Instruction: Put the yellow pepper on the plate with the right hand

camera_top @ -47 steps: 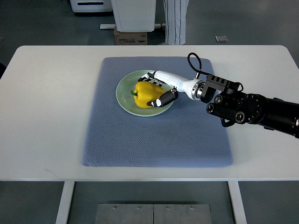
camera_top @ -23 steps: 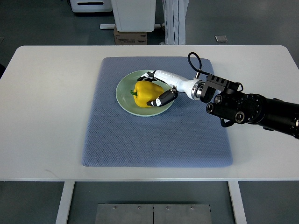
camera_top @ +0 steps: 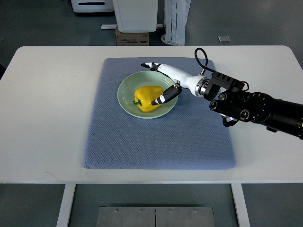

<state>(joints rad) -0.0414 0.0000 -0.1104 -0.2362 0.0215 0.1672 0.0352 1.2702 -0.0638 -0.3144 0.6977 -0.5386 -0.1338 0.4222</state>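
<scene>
The yellow pepper (camera_top: 149,97) lies on the pale green plate (camera_top: 125,91), its green stem pointing left. My right hand (camera_top: 155,83) reaches in from the right over the plate's far right side. Its fingers are spread: the white fingers (camera_top: 152,65) stretch past the plate's far rim, clear of the pepper, while the dark thumb tip (camera_top: 156,101) rests at the pepper's right side. The hand holds nothing. No left arm shows.
The plate sits on a blue-grey mat (camera_top: 158,137) in the middle of a white table (camera_top: 42,113). My right forearm (camera_top: 255,109), dark and bulky, lies over the mat's right edge. A person's legs (camera_top: 176,19) and a cardboard box (camera_top: 131,37) stand beyond the table.
The hand let go of the pepper and opened, its fingers lifting away toward the far rim. The pepper settled lower on the plate.
</scene>
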